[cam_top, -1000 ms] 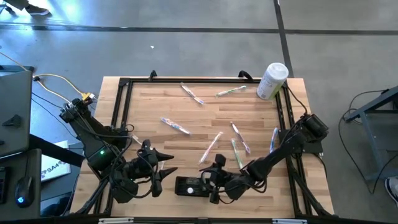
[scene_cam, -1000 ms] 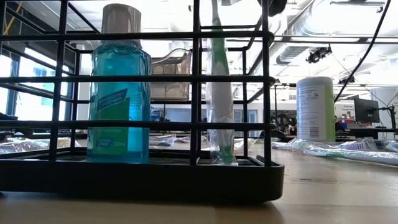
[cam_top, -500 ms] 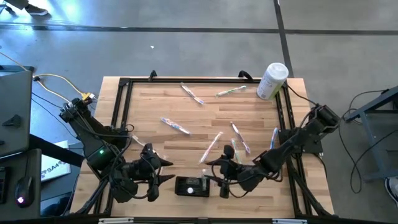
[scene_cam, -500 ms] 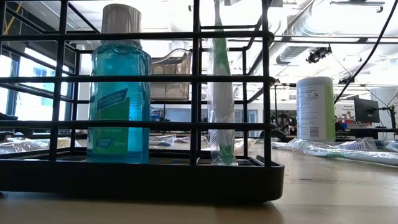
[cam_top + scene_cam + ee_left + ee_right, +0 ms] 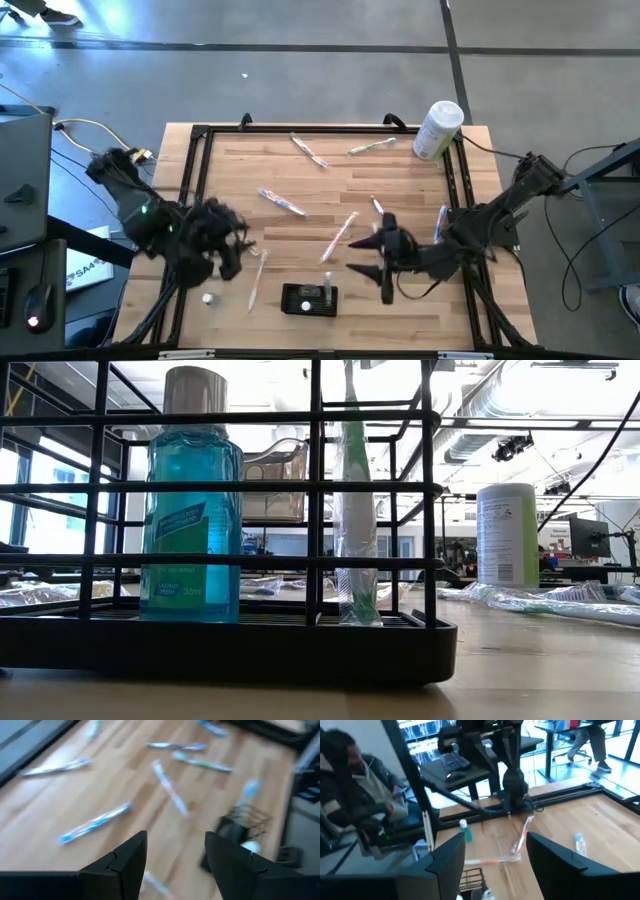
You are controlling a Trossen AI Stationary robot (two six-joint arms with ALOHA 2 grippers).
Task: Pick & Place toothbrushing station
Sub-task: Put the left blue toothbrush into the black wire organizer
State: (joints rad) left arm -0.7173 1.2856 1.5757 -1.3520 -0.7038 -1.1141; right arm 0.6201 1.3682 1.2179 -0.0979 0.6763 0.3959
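We see a big wooden table (image 5: 420,200). The right gripper (image 5: 385,262) hangs over the table at about four o'clock, fingers apart, holding nothing. The left gripper (image 5: 228,245) sits at eight o'clock, open and empty too. The small black toothbrushing station (image 5: 308,299) stands at six o'clock between them.

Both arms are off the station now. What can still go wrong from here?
1. The toothbrushing station sits near the table front edge, with the open right gripper high above the table; a sweep might knock it.
2. A loose toothbrush lies between the open left gripper and the station, so the next reach may drag it.
3. In the low view the upright toothbrush stands tall in the rack and might tip if bumped.
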